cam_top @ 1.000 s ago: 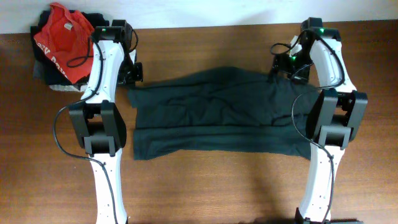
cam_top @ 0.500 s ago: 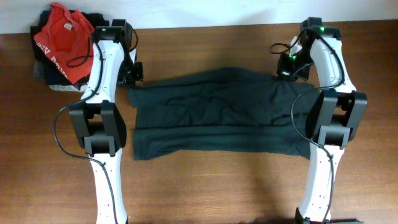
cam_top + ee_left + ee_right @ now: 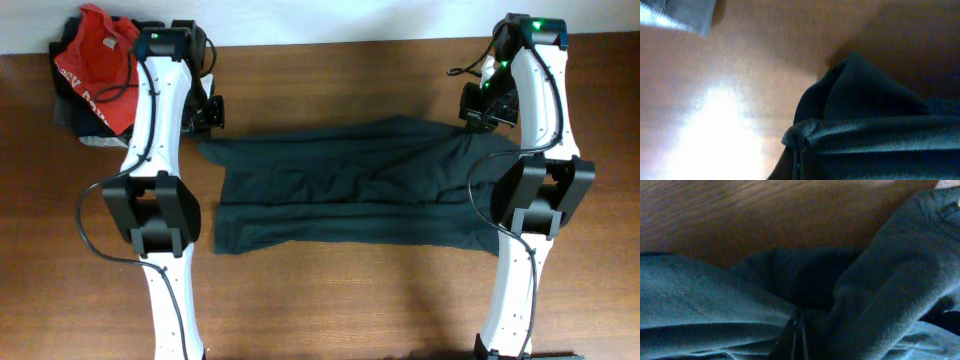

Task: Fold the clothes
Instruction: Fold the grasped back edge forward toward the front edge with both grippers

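Note:
The clothes [image 3: 350, 190] are one dark, wrinkly garment spread wide across the middle of the wooden table. My left gripper [image 3: 207, 130] is shut on its back left corner, which is pulled out to a point. In the left wrist view that gripper [image 3: 799, 167] pinches a bunched fold of the dark cloth [image 3: 870, 125] above the tabletop. My right gripper [image 3: 470, 125] is shut on the back edge, short of the right corner. The right wrist view shows this gripper [image 3: 801, 337] closed with dark cloth [image 3: 890, 280] draped on both sides.
A red T-shirt [image 3: 95, 55] lies on a pile of dark and grey garments [image 3: 85, 130] at the back left corner, close to my left arm. A grey garment edge [image 3: 680, 12] shows at the top left of the left wrist view. Bare wood [image 3: 350, 300] lies in front.
My right gripper has shut on the back edge, short of the right corner. Both arms have risen, drawing the garment's back edge up.

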Available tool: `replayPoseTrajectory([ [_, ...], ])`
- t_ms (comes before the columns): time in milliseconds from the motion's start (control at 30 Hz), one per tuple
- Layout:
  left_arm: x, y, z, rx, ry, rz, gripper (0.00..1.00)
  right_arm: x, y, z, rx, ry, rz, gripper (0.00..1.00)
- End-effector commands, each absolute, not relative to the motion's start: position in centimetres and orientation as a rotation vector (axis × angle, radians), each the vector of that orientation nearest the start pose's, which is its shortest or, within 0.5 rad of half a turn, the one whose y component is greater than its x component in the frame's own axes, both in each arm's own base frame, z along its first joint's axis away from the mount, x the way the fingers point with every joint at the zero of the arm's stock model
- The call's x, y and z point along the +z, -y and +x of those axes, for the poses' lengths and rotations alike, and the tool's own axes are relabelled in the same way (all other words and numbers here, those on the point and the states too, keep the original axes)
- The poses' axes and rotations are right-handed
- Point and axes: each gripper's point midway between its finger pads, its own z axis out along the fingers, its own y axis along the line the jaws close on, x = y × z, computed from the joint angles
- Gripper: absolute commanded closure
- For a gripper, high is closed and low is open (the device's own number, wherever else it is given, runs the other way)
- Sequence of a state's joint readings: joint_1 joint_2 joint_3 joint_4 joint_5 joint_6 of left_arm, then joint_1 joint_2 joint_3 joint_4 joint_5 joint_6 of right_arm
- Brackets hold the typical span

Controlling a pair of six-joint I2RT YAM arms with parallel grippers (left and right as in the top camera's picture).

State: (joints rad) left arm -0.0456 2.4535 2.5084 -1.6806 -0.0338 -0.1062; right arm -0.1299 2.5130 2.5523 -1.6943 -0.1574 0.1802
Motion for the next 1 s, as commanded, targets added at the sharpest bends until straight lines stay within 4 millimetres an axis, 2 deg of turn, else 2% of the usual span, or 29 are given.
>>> replayPoseTrajectory([
  [0, 12.5, 1.2, 45.1, 0.068, -3.156, -0.121, 1.00, 10.0, 3.6, 45.4, 0.188, -3.174, 0.496, 0.96],
  [167, 12.5, 1.2, 45.1, 0.067, -3.157, -0.121, 1.00, 10.4, 3.6, 45.4, 0.187, -3.165, 0.494, 0.96],
  [333, 12.8, 1.2, 45.1, 0.059, -3.150, -0.120, 1.00, 12.5, 3.6, 45.0, 0.183, -3.131, 0.485, 0.96],
  [467, 14.2, 2.1, 45.0, -0.020, -3.124, -0.079, 1.00, 15.0, 4.7, 43.5, 0.072, -3.098, 0.508, 0.95],
  [533, 15.2, 2.0, 44.9, -0.021, -3.100, -0.066, 1.00, 16.2, 4.7, 42.6, 0.058, -3.090, 0.505, 0.89],
  [600, 16.0, 2.0, 44.8, -0.023, -3.081, -0.066, 1.00, 16.8, 4.6, 41.8, 0.059, -3.092, 0.505, 0.88],
  [700, 16.5, 2.3, 44.8, -0.039, -3.071, -0.062, 1.00, 16.8, 4.4, 40.4, 0.057, -3.122, 0.510, 0.88],
  [833, 16.3, 3.6, 44.5, -0.127, -3.085, -0.048, 1.00, 15.3, 4.2, 38.6, 0.053, -3.201, 0.525, 0.85],
  [967, 14.8, 4.9, 43.4, -0.186, -3.152, -0.015, 1.00, 13.0, 3.9, 36.4, 0.048, -3.311, 0.547, 0.92],
])
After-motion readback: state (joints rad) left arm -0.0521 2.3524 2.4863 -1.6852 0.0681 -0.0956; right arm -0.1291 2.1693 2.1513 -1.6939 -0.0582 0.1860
